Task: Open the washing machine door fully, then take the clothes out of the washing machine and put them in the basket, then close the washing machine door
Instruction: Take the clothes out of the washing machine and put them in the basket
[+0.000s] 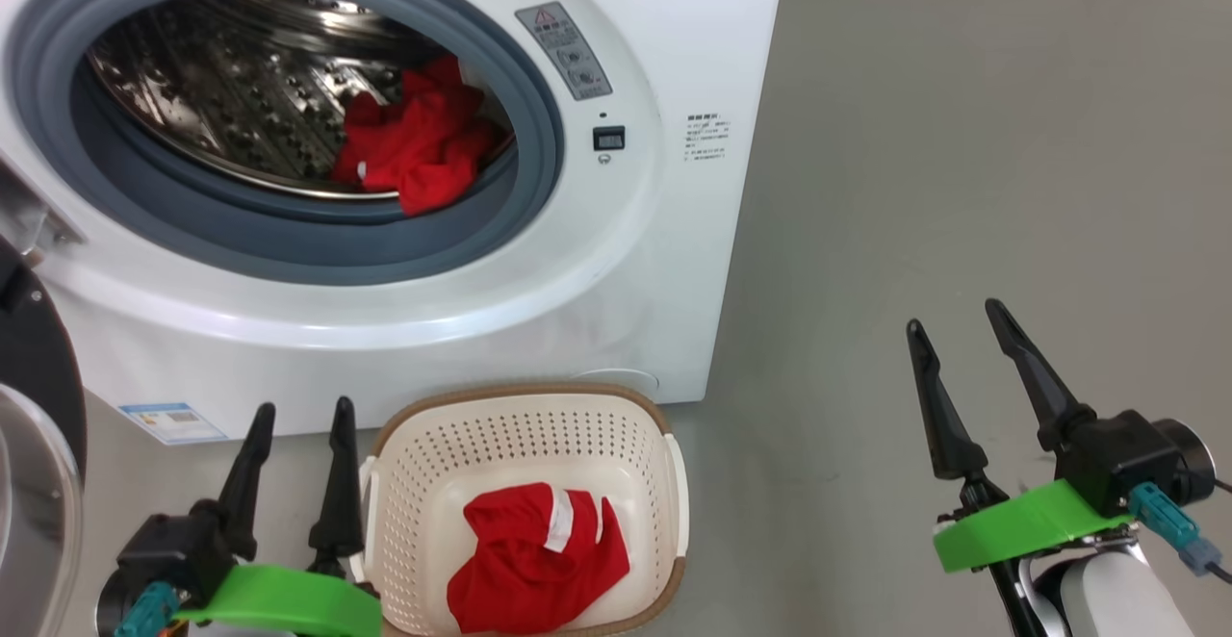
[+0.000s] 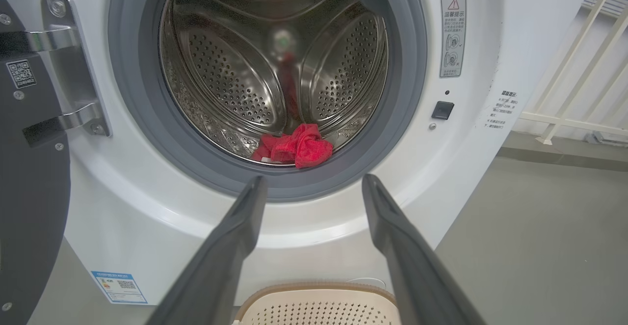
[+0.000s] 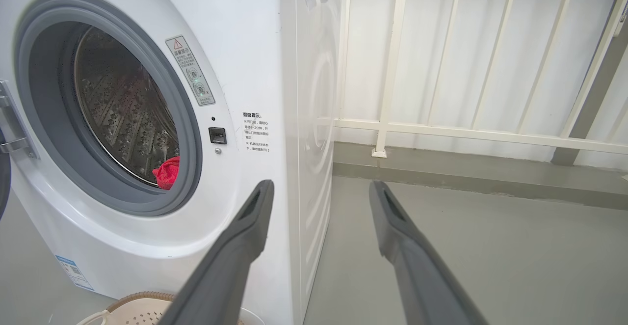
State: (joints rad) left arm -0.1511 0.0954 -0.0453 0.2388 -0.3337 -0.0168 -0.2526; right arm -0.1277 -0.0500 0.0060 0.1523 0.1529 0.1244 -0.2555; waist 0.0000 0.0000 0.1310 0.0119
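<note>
While the washing machine door [image 2: 29, 192] hangs wide open: the way into the washing machine [image 1: 616, 310] is free.
Drum: a crumpled red heap of clothes [image 1: 423, 141] lies low at the front of the drum [image 1: 221, 79], and it spills onto the grey rubber ring [image 1: 318, 242].
Basket: the basket [image 1: 525, 394] sits on the floor [image 1: 962, 137] just in front and holds one red piece.
Feel: I think the heap is soft, light and floppy.
Where to hold: pinch a thick fold on top.
Left side: the left fingers [image 1: 245, 483] are spread wide and hold nothing.
Right side: the right fingers [image 1: 938, 406] are spread wide and hold nothing.
</note>
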